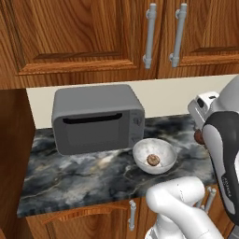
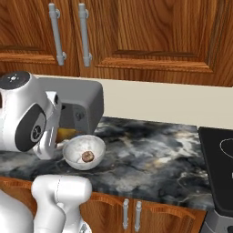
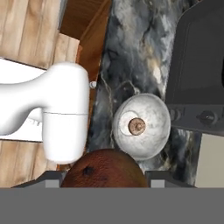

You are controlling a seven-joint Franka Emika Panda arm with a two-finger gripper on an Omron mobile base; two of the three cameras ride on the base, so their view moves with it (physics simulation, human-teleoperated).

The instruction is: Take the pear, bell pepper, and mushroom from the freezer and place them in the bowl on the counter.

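While a mushroom sits in the bowl, jaws grip a brown-red fruit.

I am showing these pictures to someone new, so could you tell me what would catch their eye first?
Probably the white speckled bowl on the dark marbled counter, just right of the grey microwave, with a small brown mushroom inside it. Next, the hand view shows the gripper shut on a reddish-brown rounded fruit, above and beside the bowl.
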